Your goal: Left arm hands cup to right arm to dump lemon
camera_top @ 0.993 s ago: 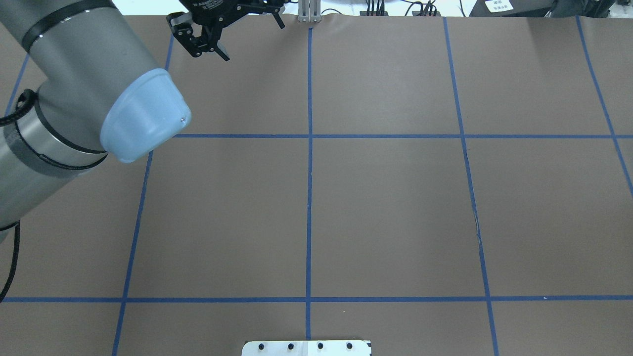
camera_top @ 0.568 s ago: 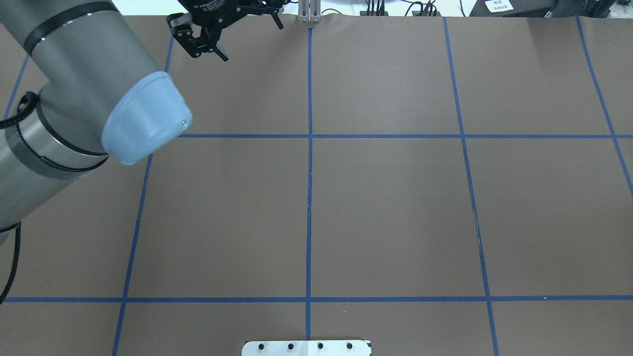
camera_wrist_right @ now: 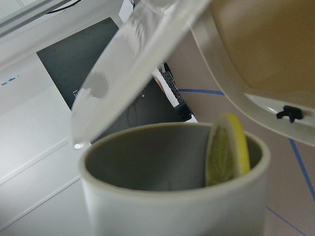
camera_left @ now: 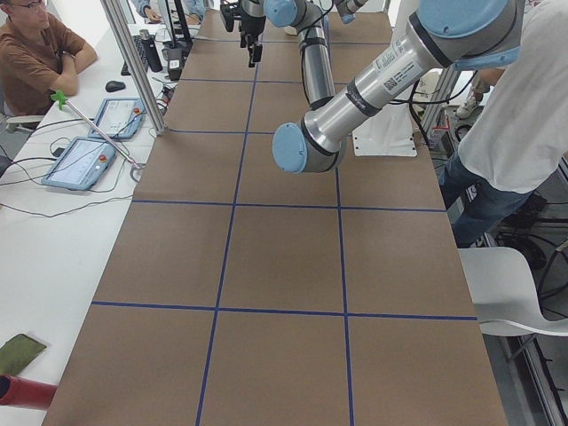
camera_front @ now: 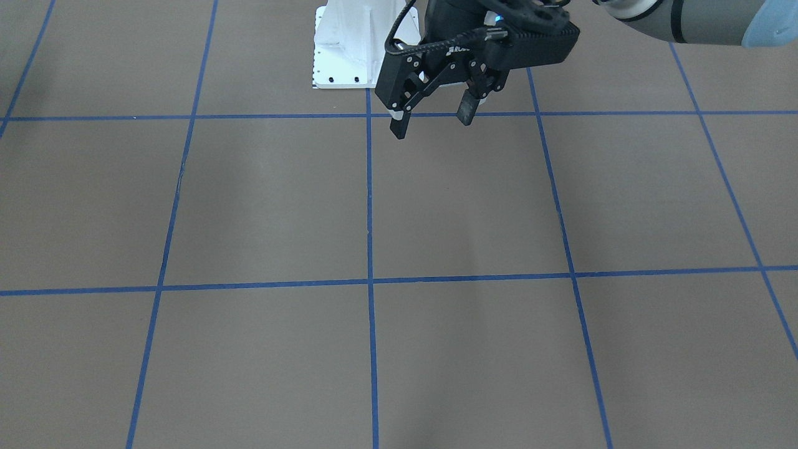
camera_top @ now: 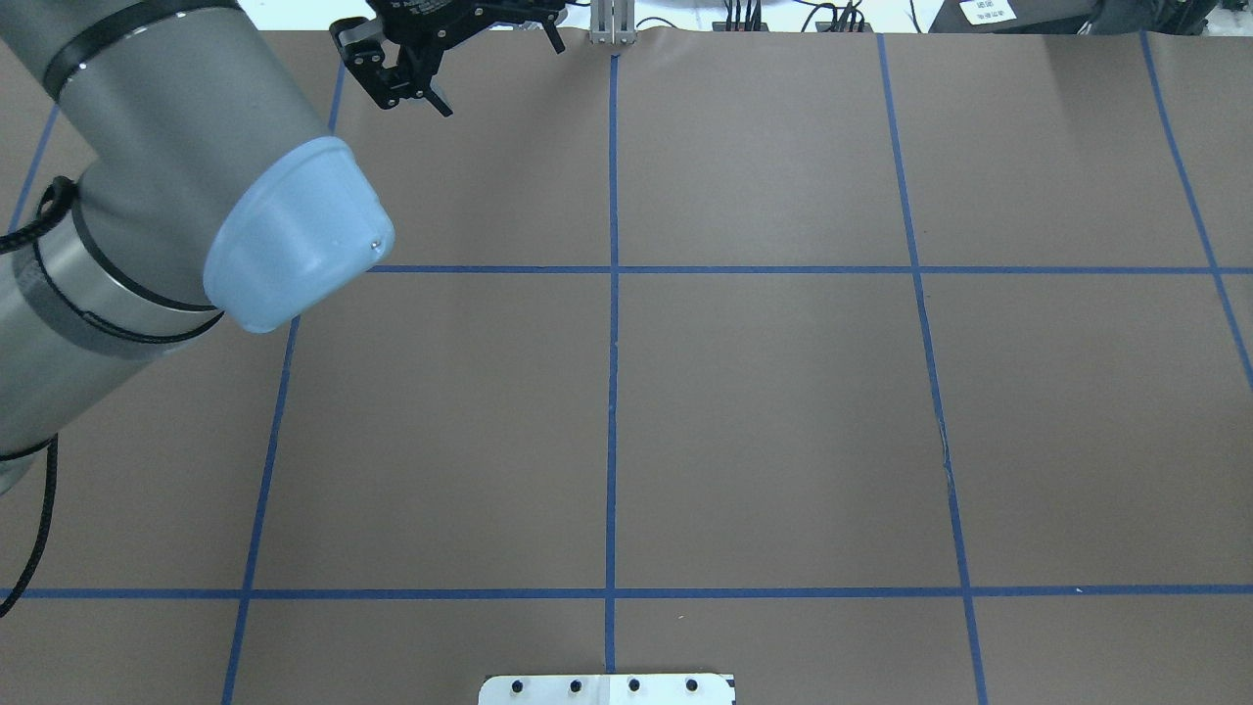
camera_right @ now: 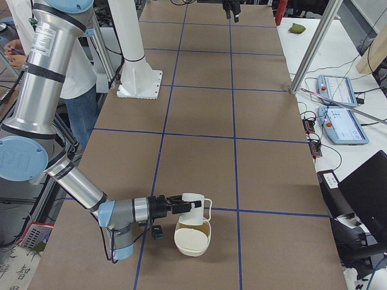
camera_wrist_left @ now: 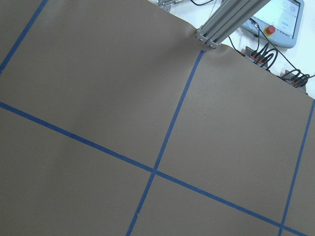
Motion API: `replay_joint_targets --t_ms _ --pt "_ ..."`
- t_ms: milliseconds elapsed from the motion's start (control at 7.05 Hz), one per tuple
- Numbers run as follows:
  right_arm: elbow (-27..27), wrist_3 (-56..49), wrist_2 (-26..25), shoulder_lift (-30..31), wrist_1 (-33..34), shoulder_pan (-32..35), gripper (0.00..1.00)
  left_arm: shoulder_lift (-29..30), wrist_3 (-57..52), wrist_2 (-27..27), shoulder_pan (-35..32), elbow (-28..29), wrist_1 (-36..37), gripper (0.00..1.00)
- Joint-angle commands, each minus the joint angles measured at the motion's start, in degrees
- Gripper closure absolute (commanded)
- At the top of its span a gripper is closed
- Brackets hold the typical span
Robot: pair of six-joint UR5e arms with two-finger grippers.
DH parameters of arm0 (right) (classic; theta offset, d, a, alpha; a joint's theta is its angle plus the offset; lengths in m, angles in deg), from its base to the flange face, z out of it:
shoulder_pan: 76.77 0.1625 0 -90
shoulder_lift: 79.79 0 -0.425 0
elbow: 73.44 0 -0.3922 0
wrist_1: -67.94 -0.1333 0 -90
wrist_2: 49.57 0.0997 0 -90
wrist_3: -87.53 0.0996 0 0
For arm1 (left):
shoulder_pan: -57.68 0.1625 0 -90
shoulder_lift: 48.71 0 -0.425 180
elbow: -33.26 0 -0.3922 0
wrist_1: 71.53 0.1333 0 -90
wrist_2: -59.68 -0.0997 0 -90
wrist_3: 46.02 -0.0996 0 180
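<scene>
Left tool (camera_front: pixel 432 123) stayed in place, jaws apart, right tool (camera_right: pixel 188 206) at cup (camera_right: pixel 196 214), grip cannot be told, lemon (camera_wrist_right: pixel 226 152) inside.

Matt brown paper (camera_top: pixel 764 411), crossed by blue tape (camera_top: pixel 613 392). The cup (camera_wrist_right: pixel 162 211) looks glazed; the bowl (camera_right: pixel 192 240) beside it glossy cream. Arm (camera_top: pixel 166 127): satin grey metal, blue plastic caps (camera_top: pixel 294 235).

— Where is room to pass?
— Over the brown paper-covered surface (camera_top: pixel 764 421), across its middle squares.
— What blocks?
— The left arm's grey, blue-capped elbow (camera_top: pixel 294 235) overhangs one side; a white mug (camera_right: pixel 192 216) and a cream bowl (camera_right: pixel 193 243) occupy the right end.
</scene>
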Motion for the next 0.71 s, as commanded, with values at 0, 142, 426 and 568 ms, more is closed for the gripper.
replay_joint_targets --t_ms 0,142,426,568 --pt "1.03 3.43 0.88 -0.52 -0.64 0.61 0.98 0.57 -1.21 -0.32 0.12 -0.02 1.63 0.0" --pt "1.12 6.06 1.66 -0.52 -0.74 1.4 0.98 0.57 -1.21 -0.32 0.29 -0.02 1.63 0.0" --pt "1.12 9.06 4.91 -0.61 -0.74 4.64 0.97 0.49 -1.21 -0.76 0.73 0.06 1.63 0.0" --pt "0.95 12.73 8.84 -0.87 -0.74 7.79 0.97 0.66 -1.21 -1.81 1.43 -0.02 1.98 0.0"
